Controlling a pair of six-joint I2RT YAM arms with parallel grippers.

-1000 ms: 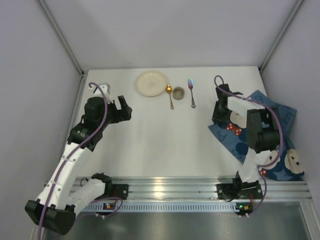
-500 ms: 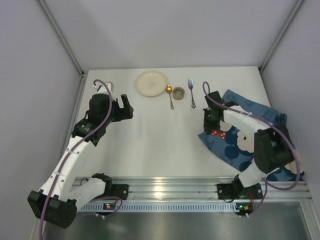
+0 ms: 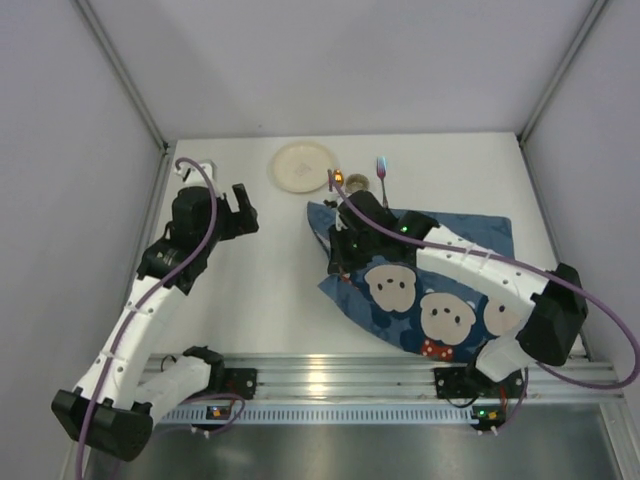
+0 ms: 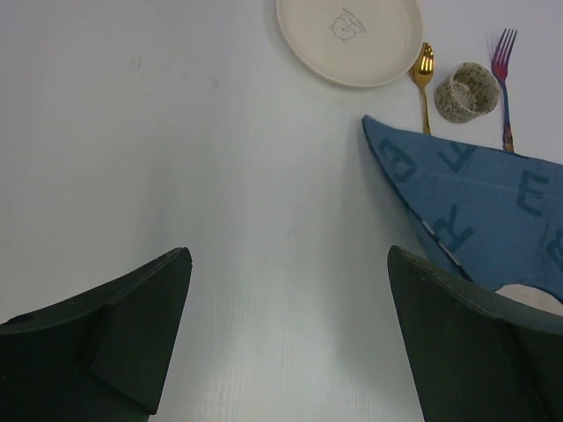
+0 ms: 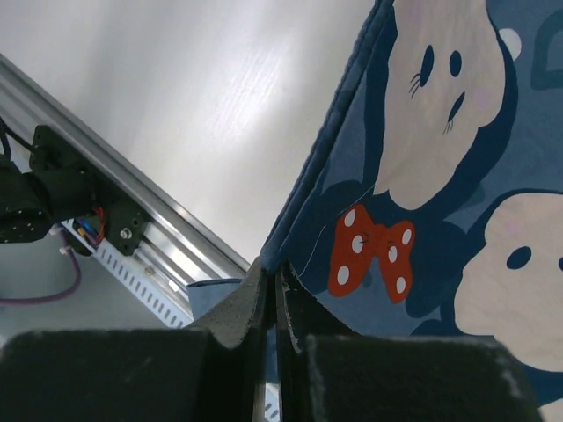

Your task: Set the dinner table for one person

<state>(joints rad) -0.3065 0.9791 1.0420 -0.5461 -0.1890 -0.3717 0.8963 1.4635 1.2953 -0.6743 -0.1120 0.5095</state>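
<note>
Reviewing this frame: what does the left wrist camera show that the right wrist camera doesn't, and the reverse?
Left wrist only: the plate, spoon, cup and fork, seen past the open left gripper. Right wrist only: the right gripper shut on the edge of the placemat, its mouse faces, a red bow and the metal rail. Both: the placemat and the white table.

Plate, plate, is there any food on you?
No, nothing lies on the plate; its cream surface is bare.
</note>
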